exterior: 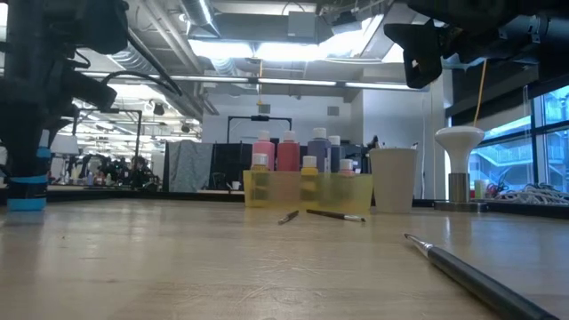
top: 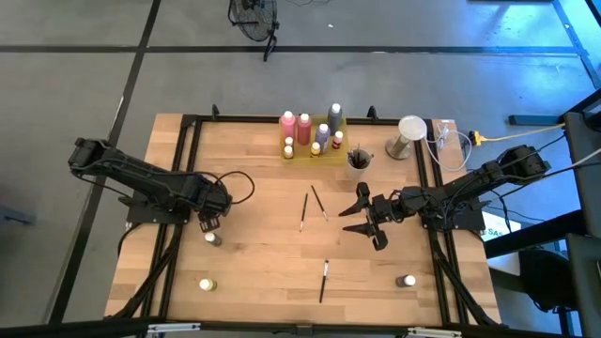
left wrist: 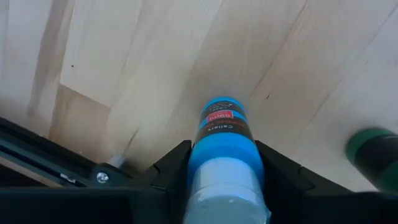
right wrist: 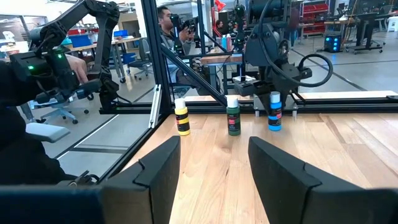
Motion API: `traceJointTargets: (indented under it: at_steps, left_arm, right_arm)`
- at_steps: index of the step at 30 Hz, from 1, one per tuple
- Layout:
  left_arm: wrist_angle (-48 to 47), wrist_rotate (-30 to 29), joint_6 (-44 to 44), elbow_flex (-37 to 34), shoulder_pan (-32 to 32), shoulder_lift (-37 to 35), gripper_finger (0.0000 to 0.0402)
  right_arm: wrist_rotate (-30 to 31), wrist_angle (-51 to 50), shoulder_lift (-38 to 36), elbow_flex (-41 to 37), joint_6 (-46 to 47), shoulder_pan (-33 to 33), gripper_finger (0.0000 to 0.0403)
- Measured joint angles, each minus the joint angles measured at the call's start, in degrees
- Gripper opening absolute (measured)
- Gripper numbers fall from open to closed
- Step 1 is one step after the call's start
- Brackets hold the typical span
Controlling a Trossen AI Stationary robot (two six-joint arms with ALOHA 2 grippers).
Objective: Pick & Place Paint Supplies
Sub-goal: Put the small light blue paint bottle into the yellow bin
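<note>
High view: the left pincer (top: pixel 208 222) is reaching down at the left side of the wooden tabletop (top: pixel 254 272), and a small bottle (top: pixel 213 238) is standing just below it in the picture. A yellow tray (top: pixel 313 150) near the far edge is holding pink, purple and grey paint bottles (top: pixel 304 127), with a cup (top: pixel 357 161) of brushes beside it. Two paintbrushes (top: pixel 303 209) are lying at mid-table and a third (top: pixel 324 279) nearer the front. The right pincer (top: pixel 368 222) is hovering right of centre with its fingers spread and nothing between them.

Low view: the tray (exterior: pixel 307 189) and its bottles are standing at the far side, while the left arm is gripping a blue-labelled bottle (exterior: pixel 27 182) at the picture's left; a brush handle (exterior: pixel 480 276) is lying in the right foreground.

Left wrist view: the left pincer (left wrist: pixel 225 177) is clenching a blue paint bottle (left wrist: pixel 222 155) with a pale cap. A green object (left wrist: pixel 375 155), probably another bottle, is standing beside it.

Right wrist view: the right fingers (right wrist: pixel 158 171) are standing apart; yellow (right wrist: pixel 181 117), green (right wrist: pixel 232 115) and blue (right wrist: pixel 275 111) bottles are lining the far edge.
</note>
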Motion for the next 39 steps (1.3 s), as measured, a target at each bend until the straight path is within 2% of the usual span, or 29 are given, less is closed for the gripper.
traceJointTargets:
  at_steps: [8, 29, 34, 39]
  left_arm:
    - [-0.02, 0.48, -1.0, 2.21, 0.0, 0.09, 0.0142]
    - [-8.58, -1.23, -0.98, 15.87, 0.0, 0.05, 0.0141]
    - [-9.44, -2.28, 2.29, 19.53, 0.25, 0.04, 0.0141]
    - [-9.89, -2.6, 5.02, 22.96, 3.43, 1.41, 0.0141]
  right_arm:
    - [0.0, 0.03, 0.01, 0.0, 0.0, 0.0, 0.0192]
    - [0.0, 0.04, 0.02, 0.0, 0.0, 0.0, 0.0192]
    - [0.0, 0.04, 0.02, 0.0, 0.0, 0.0, 0.0192]
    - [0.0, 0.04, 0.02, 0.0, 0.0, 0.0, 0.0192]
